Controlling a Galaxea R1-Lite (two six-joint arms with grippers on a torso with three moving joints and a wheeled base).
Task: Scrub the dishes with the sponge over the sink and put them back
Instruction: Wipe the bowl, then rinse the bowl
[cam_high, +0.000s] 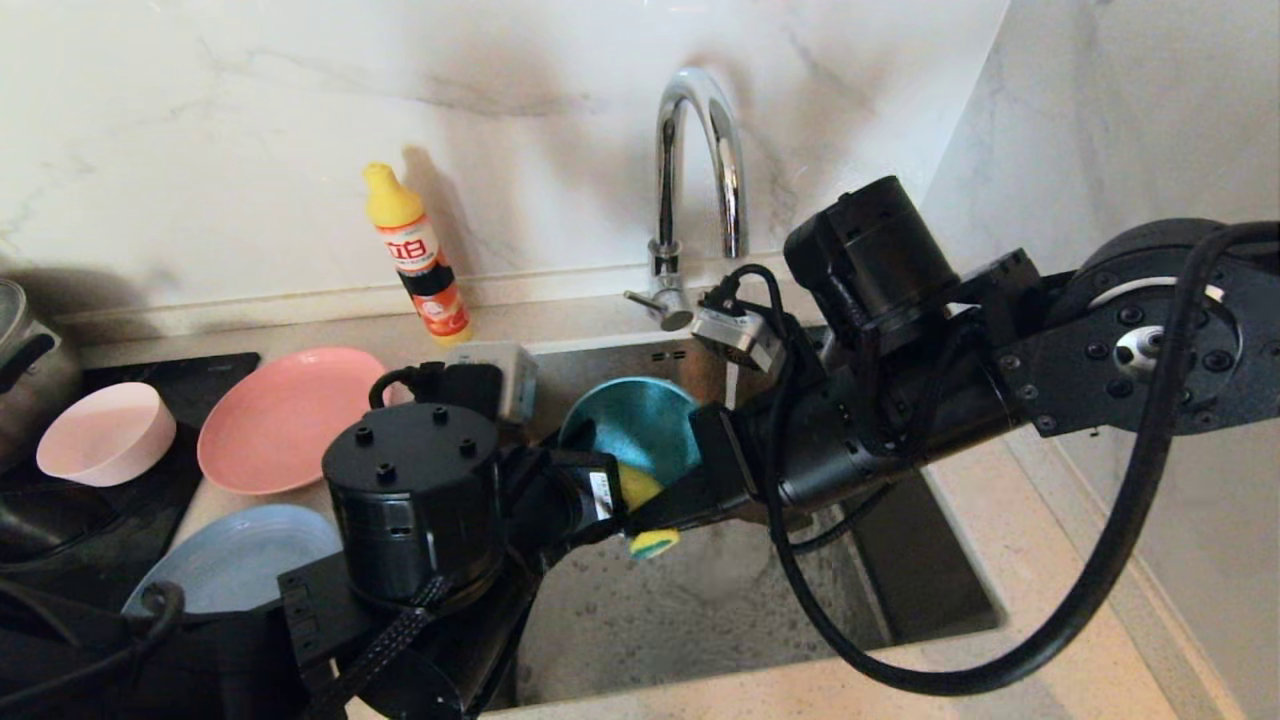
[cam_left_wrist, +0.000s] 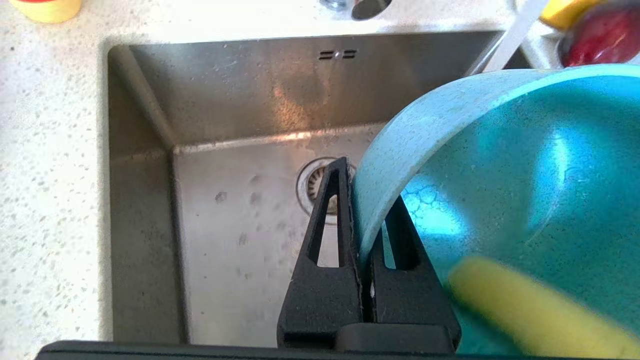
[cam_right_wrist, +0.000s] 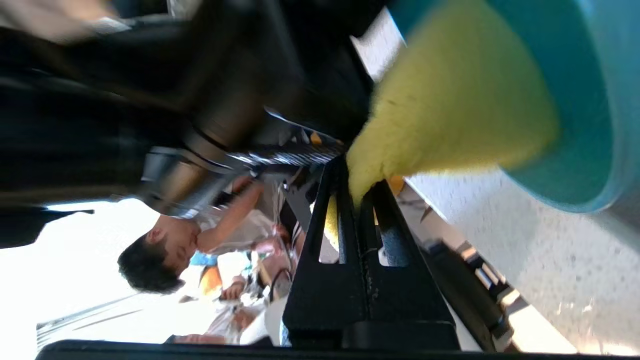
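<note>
— Teal matte plastic bowl (cam_high: 635, 425) sits mid-frame in the head view, tilted over the brushed steel sink (cam_high: 700, 610), its rim pinched by the left gripper (cam_left_wrist: 367, 235).

— And the small yellow sponge with the green layer (cam_high: 648, 515)?

— Clamped in the right gripper (cam_right_wrist: 362, 192), pressed inside that bowl; I'd say scrubbing is under way.

— What about the others?

— Salmon-pink plastic plate (cam_high: 285, 420), pale pink bowl (cam_high: 105, 432) and light blue plate (cam_high: 235, 555) rest at the left of the frame on the counter. Whether they're scrubbed, I can't tell. The teal bowl isn't back yet.
</note>
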